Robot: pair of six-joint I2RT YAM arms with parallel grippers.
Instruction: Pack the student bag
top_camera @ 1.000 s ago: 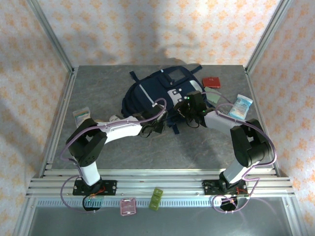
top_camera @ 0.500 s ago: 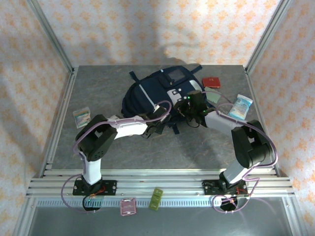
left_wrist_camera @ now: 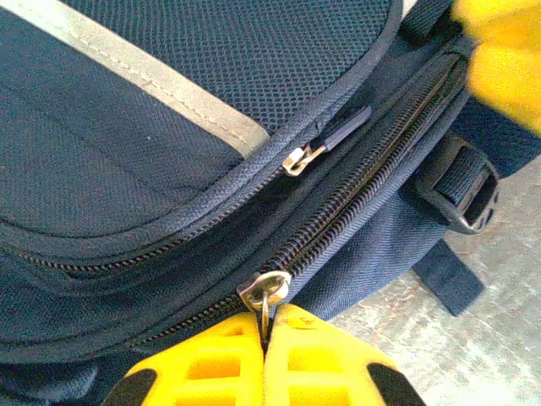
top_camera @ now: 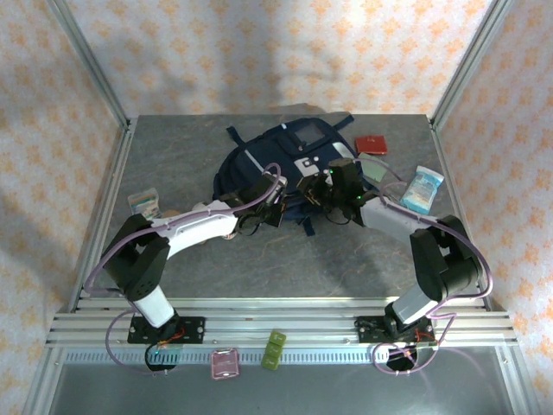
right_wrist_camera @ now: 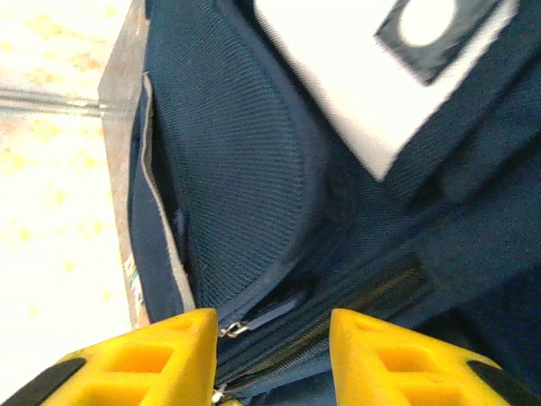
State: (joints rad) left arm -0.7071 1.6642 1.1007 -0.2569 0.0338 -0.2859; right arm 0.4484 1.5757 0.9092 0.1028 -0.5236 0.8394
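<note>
Navy fabric sits at the far middle of the surface [top_camera: 346,259] when I look from above. The student bag [top_camera: 259,160] lies toward 12 o'clock, my left arm [top_camera: 199,226] reaches in from 8 o'clock and my right arm [top_camera: 393,214] from 4 o'clock, and both wrists are at its near edge.

On the left wrist camera, my left fingers [left_wrist_camera: 207,372] are pressed together at 6 o'clock, pinching the zip pull [left_wrist_camera: 265,306] of the long zip. A second slider [left_wrist_camera: 297,159] sits just above it on the neighbouring seam, and a strap buckle [left_wrist_camera: 461,190] is at 3 o'clock.

On the right wrist camera, my right fingers [right_wrist_camera: 148,351] are spread over the bag's panel with nothing between them.

My worry is the thin pinch. The pull could slip out if I tug at an angle to the teeth. With the right side gripping no fabric, I reckon the whole bag may drag across the surface instead of the zip running, or loose cloth could jam the slider
</note>
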